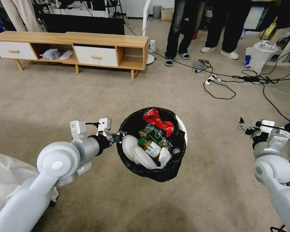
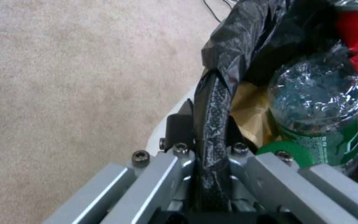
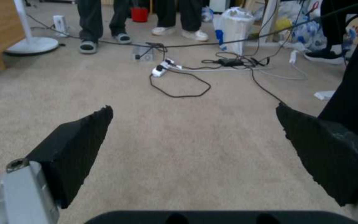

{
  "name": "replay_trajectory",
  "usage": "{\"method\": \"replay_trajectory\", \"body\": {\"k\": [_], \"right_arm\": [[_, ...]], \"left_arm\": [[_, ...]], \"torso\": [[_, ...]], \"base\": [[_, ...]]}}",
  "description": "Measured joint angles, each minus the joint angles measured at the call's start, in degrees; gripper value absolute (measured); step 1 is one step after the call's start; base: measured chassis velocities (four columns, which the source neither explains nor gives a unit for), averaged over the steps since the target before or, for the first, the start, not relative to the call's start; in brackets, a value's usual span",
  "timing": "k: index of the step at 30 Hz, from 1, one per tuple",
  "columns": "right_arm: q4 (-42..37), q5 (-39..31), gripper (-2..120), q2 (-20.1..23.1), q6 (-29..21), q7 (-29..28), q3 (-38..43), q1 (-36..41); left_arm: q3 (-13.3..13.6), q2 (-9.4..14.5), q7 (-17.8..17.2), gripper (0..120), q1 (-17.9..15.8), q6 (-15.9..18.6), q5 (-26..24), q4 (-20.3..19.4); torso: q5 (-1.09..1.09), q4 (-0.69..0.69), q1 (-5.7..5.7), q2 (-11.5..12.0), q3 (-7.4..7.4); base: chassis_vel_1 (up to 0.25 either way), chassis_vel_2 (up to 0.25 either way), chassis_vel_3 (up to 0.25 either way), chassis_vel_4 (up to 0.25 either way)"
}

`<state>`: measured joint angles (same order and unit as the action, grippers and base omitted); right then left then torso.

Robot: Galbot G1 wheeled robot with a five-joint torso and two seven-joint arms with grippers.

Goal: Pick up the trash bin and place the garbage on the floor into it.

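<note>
L gripper (image 1: 118,136) is clamped on the rim of the trash bin (image 1: 181,124), pinching rim wall and folded black liner (image 2: 212,105) together; in the left wrist view one pad sits inside the bin, one outside. Bin hangs off that single grip, apparently clear of the floor (image 1: 87,93), directly in front of the robot.

Contents, from the gripped rim inward: white plate-like pieces (image 1: 135,151), a green-labelled clear bottle (image 2: 318,115), green-capped brown-drink bottle (image 1: 150,148), brown paper (image 2: 249,115), white tissue (image 1: 165,154), crushed red can (image 1: 159,121) on the rim side away from the gripper.

R gripper (image 3: 195,137) is spread wide, holding nothing, over bare carpet well to the right of the bin.

Handling, as judged:
- Bin: thin plastic, light, approx. full. Rim will likely flex under a one-sided pinch, so expect tilt away from the grip.
- Liner: slick film; may slide btw. pad and rim. A hold needs to bite the stiff rim itself, not bag only.
- Load piled near rim level; a tilt could spill the can or bottles.
- Bottles: crushable, smooth; best taken across the body or at the neck.

No loose litter seen near the bin.
</note>
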<state>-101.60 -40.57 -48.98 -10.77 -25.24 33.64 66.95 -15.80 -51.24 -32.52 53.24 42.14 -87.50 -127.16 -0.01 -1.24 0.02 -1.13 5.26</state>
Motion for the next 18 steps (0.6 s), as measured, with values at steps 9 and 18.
{"method": "replay_trajectory", "body": {"k": [9, 18], "right_arm": [[0.01, -0.05, 100, 0.10, 0.07, -0.01, 0.00, -0.36], [0.01, -0.03, 100, 0.01, 0.26, 0.06, 0.24, -0.26]], "left_arm": [[0.53, 0.01, 0.06, 2, -0.64, 0.00, -0.03, 0.19], [0.51, 0.24, 0.06, 2, -0.85, 0.00, -0.22, 0.22]], "torso": [[0.00, 0.01, 0.00, 0.00, 0.00], [0.01, 0.01, 0.00, 0.00, 0.00]], "base": [[0.000, 0.000, 0.000, 0.000], [0.000, 0.000, 0.000, 0.000]]}}
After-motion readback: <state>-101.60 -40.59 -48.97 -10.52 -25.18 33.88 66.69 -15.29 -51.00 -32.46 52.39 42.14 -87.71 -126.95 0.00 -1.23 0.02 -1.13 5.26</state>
